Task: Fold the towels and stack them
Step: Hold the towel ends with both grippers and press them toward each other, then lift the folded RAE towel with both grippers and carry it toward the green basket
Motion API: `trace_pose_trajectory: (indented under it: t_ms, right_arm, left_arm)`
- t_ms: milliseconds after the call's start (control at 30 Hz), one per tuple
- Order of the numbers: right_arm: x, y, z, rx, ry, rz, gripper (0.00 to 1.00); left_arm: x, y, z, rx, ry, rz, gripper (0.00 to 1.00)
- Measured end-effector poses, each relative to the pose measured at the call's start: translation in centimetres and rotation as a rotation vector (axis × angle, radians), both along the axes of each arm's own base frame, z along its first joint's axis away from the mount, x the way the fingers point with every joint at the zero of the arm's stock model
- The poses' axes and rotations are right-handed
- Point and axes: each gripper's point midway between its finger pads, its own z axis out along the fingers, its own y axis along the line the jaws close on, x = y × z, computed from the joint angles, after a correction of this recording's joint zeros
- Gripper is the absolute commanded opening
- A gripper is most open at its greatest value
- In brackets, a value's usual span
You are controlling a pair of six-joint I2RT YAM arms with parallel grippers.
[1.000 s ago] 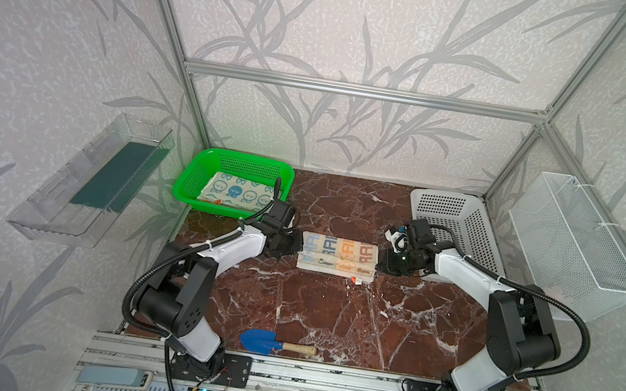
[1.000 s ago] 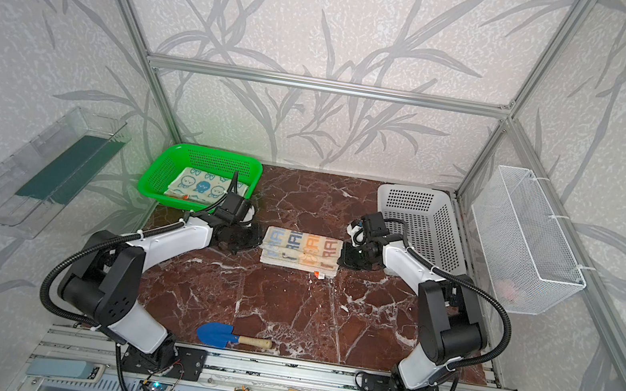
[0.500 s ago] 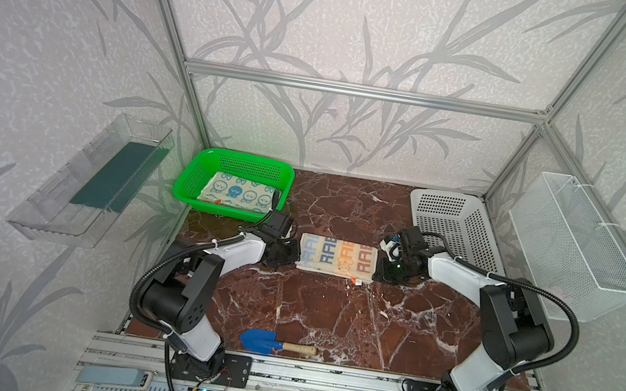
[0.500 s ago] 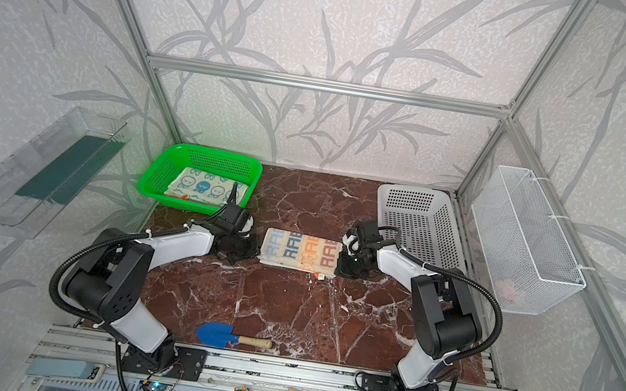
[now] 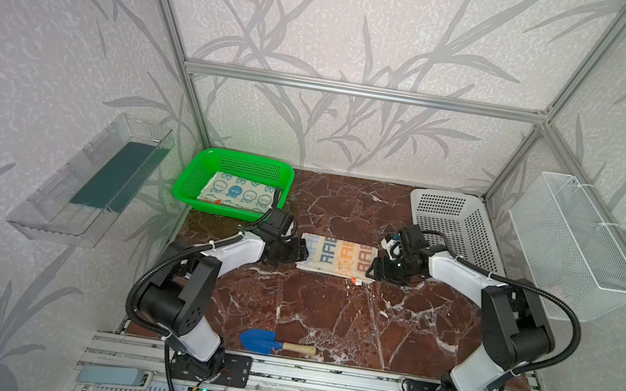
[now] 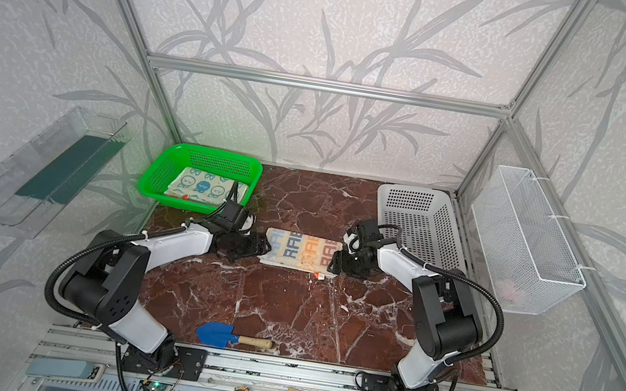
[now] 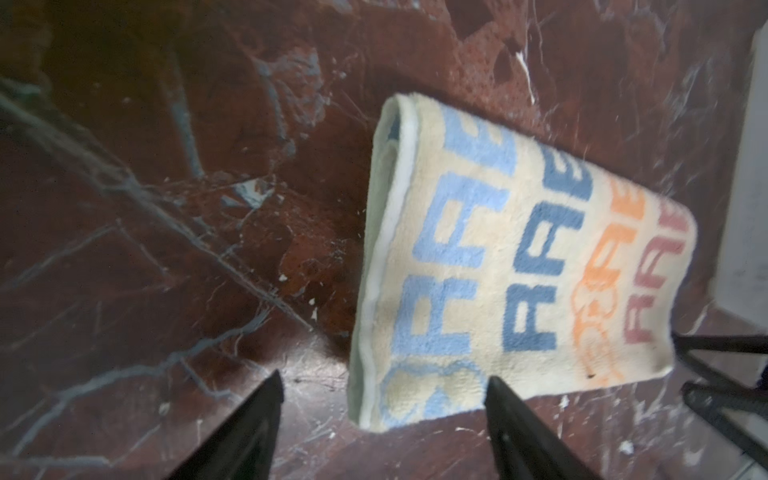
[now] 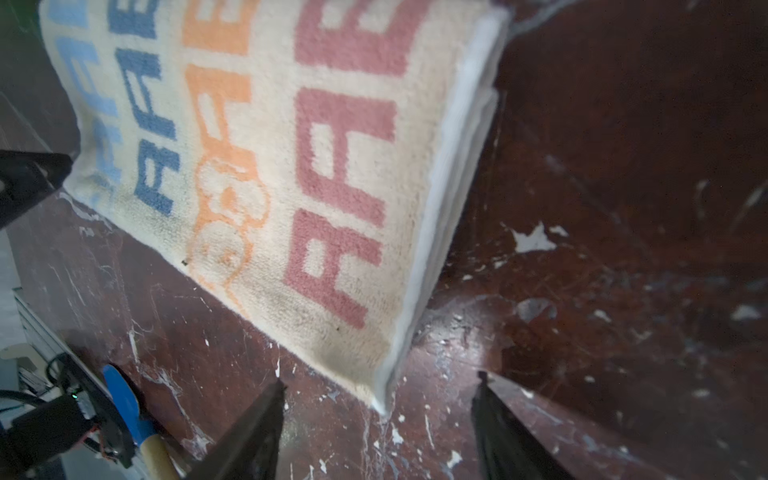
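While both arms reach low over the marble counter (image 5: 327, 316), we find the striped towel (image 5: 338, 256) lying flat on it as a long folded rectangle. It sits toward the back, roughly midway between the two baskets. Its cream pile carries rows of light blue, dark blue, orange and pink letters. In the right wrist view the striped towel (image 8: 266, 158) shows several stacked layers along its short edge. The left end effector (image 5: 300, 252) sits at one short end of the cloth. Seen from the left wrist, this end effector (image 7: 384, 378) has its jaws spread wide, with a corner of the towel lying between the tips and nothing pinched. We cannot tell whether either tip grazes the pile. The right end effector (image 5: 372, 268) sits at the opposite short end. From its own wrist camera, that end effector (image 8: 381, 380) is likewise spread apart, with the towel's near corner resting on the counter between the fingers, ungripped. Farther back on the left, the blue-bunny towel (image 5: 238, 193) lies folded inside the green basket (image 5: 197, 171), apart from the striped one. A white basket (image 5: 464, 211) stands at the back right, just behind the right arm. A blue trowel (image 5: 272, 343) lies near the front edge, well apart from both towels.
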Motion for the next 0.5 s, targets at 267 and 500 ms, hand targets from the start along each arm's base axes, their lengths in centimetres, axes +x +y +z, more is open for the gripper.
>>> trace_pose_trajectory:
  t_ms: [267, 500]
  right_arm:
    - [2.7, 0.6, 2.3, -0.002, -0.068, -0.003, 0.99]
    - [3.4, 0.9, -0.2, -0.021, -0.013, -0.005, 0.99]
  left_arm:
    - [3.4, -0.7, 2.4, 0.024, -0.036, -0.015, 0.99]
    - [4.5, -2.1, -1.2, 0.023, 0.078, -0.058, 0.99]
